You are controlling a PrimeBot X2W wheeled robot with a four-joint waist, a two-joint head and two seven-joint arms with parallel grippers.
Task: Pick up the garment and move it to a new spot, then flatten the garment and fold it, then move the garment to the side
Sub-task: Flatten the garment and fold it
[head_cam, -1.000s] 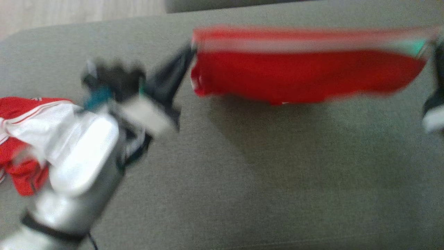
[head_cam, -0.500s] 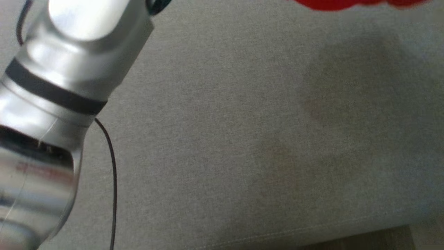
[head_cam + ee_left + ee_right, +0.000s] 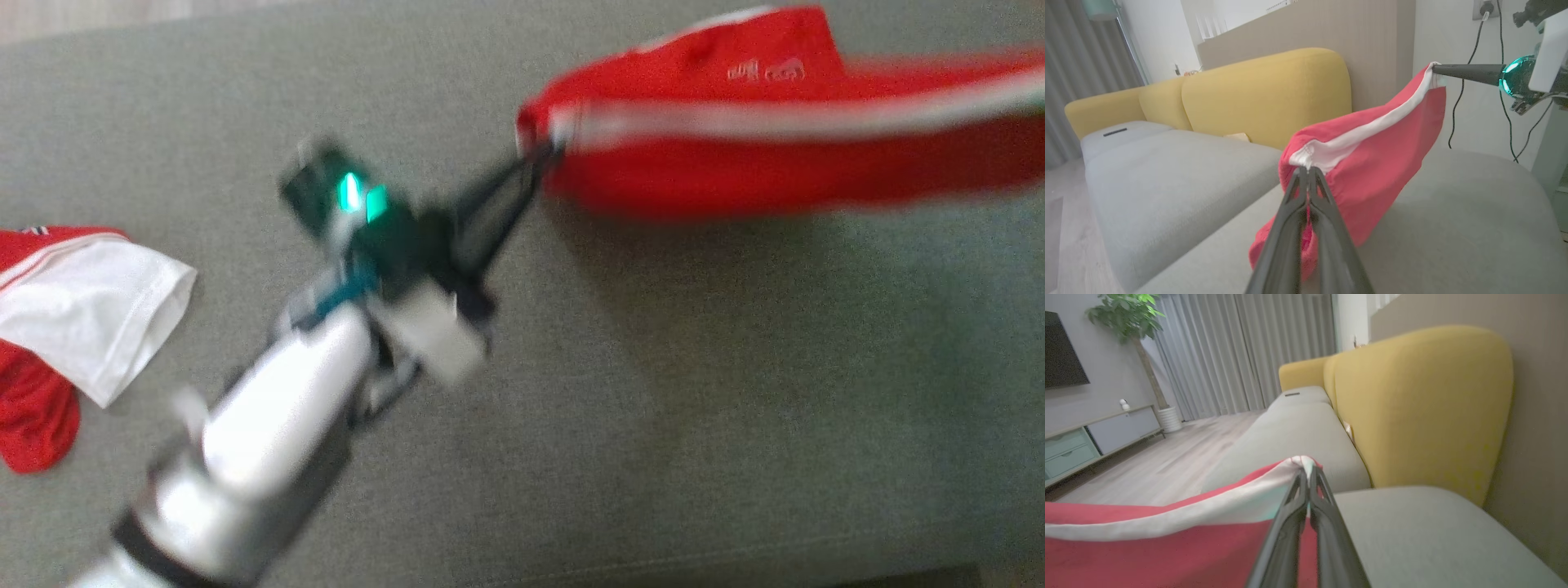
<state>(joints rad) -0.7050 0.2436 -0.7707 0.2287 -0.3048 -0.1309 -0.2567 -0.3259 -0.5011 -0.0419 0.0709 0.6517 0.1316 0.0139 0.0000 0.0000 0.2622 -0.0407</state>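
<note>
A red garment [image 3: 775,155] with a white band hangs stretched in the air above the grey cushion [image 3: 653,408]. My left gripper [image 3: 535,159] is shut on its left corner, and its wrist view shows the closed fingers pinching the white band of the garment [image 3: 1367,163]. My right gripper [image 3: 1306,473] is shut on the opposite corner of the garment [image 3: 1147,547]. In the left wrist view the right gripper [image 3: 1435,69] holds the far end of the band. The cloth sags between the two grippers.
A second red and white garment [image 3: 73,318] lies crumpled at the cushion's left edge. A yellow sofa back [image 3: 1265,94] rises behind the grey seats. Black cables [image 3: 1457,102] hang down the wall. Wooden floor [image 3: 1159,457] lies beyond the seats.
The head camera swung down and back up, so the whole picture shifted. The garment stays stretched between both grippers, now tilted with more of its top side showing.
</note>
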